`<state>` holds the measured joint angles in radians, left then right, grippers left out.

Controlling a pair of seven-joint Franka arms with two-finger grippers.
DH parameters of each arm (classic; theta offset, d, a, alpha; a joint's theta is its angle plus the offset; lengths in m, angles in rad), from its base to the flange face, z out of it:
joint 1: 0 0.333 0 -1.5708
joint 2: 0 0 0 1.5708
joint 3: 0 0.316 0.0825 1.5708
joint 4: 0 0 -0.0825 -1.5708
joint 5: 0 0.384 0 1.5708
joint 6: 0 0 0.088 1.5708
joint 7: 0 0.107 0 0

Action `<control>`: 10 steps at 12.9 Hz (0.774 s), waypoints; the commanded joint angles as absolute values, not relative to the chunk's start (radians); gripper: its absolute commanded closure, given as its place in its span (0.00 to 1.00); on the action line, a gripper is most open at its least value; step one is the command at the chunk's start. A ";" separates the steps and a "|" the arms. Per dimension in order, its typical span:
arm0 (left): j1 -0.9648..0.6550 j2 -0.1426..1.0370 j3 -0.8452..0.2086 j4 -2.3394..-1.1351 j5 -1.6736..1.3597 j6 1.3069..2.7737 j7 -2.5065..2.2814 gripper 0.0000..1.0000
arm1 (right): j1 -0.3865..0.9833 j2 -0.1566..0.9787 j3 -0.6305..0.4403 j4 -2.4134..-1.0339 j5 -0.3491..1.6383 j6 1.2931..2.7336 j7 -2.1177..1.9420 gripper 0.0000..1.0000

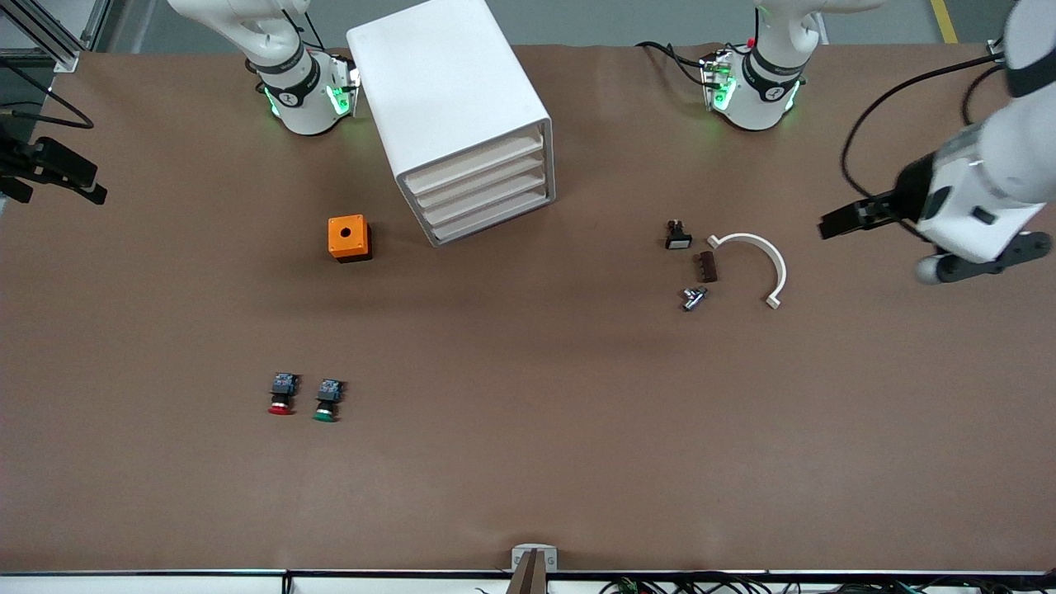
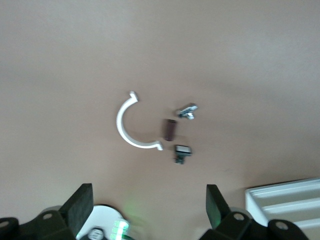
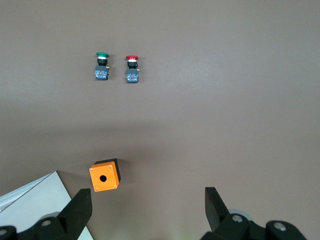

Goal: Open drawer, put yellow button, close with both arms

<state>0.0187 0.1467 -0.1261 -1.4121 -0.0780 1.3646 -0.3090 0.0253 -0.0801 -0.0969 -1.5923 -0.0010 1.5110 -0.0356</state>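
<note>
Fingers of both the left gripper (image 2: pixel 147 212) and right gripper (image 3: pixel 147 212) stand wide, empty. All four cabinet (image 1: pixel 450 107) drawers, including the top drawer (image 1: pixel 474 161), appear closed. No yellow button is visible. Approach the drawer front squarely, pull straight.

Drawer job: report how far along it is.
Apparently done: the drawer is shut, and no yellow button shows beside the red button and green button. In hand: nothing; left gripper and right gripper hang open over the table. Left: nothing visible.
</note>
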 commanded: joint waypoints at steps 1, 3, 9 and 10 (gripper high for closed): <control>0.058 0.059 -0.115 -1.518 -0.023 1.388 -0.148 0.01 | 0.031 -0.117 -0.123 -1.623 0.003 1.520 -0.071 0.00; 0.034 -0.009 -0.065 -1.619 -0.023 1.471 -0.108 0.01 | 0.032 -0.120 -0.121 -1.623 0.005 1.514 -0.071 0.00; 0.035 -0.037 -0.052 -1.698 -0.017 1.652 -0.077 0.00 | 0.031 -0.123 -0.120 -1.623 0.008 1.493 -0.069 0.00; 0.034 -0.029 -0.054 -1.686 0.004 1.654 -0.071 0.00 | 0.031 -0.123 -0.120 -1.623 0.008 1.488 -0.069 0.00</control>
